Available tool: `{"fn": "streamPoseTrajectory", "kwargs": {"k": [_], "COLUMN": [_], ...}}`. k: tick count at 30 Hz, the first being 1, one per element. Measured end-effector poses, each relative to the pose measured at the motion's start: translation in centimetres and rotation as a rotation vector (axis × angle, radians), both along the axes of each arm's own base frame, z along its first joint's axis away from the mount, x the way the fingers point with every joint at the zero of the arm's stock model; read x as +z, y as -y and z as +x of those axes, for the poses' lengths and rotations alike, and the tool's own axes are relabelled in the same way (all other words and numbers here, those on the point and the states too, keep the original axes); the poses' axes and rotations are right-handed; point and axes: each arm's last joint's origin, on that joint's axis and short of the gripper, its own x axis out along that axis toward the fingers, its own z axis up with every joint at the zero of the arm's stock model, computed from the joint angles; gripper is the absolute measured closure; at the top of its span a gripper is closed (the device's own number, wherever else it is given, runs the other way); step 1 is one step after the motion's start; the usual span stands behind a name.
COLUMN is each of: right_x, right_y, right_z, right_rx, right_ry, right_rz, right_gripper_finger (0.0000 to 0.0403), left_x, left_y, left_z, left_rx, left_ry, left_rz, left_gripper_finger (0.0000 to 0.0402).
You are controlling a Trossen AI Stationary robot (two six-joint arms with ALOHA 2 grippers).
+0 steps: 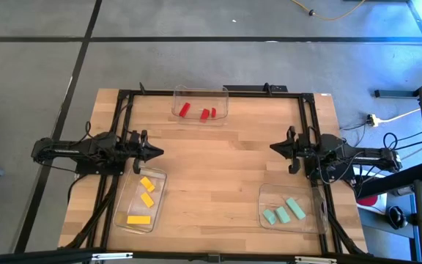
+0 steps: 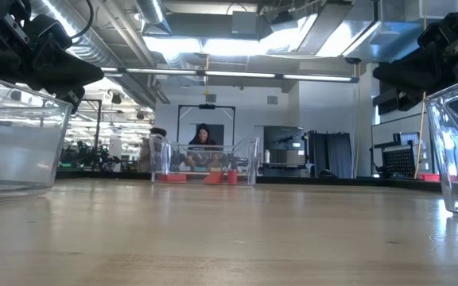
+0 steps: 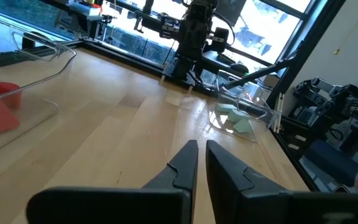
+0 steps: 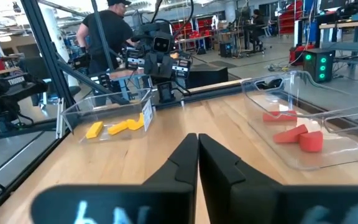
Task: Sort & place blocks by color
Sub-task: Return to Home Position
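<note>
Separately, three trays (image 1: 218, 97) hold three red (image 1: 184, 110), three yellow (image 1: 146, 184), three green blocks (image 1: 296, 209).

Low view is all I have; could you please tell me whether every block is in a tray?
Observer: Yes. From above, three red blocks lie in the far tray.
Operator: And the two side trays, please?
Observer: Three yellow blocks are in the left tray, and three green blocks are in the right tray.
Operator: Are the grippers holding anything?
Observer: No. The left gripper and right gripper are shut and empty, at opposite sides, pointing inward.
</note>
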Motion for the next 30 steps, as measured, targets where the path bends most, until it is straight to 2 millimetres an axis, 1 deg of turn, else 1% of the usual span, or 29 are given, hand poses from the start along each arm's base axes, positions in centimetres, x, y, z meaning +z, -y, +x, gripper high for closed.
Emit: {"fn": "streamPoseTrajectory", "kwargs": {"k": [21, 30], "right_x": [0.01, 0.01], "right_y": [0.0, 0.0], "right_z": [0.0, 0.0], "right_rx": [0.0, 0.0], "right_ry": [0.0, 0.0], "right_rz": [-0.001, -0.001], "right_gripper_finger": [0.0391, 0.0391], "left_x": [0.0, 0.0], "left_y": [0.0, 0.0], "left_z": [0.0, 0.0], "left_rx": [0.0, 0.0], "left_ry": [0.0, 0.0], "left_rz": [0.0, 0.0], "left_gripper_finger": [0.0401, 0.0387]}}
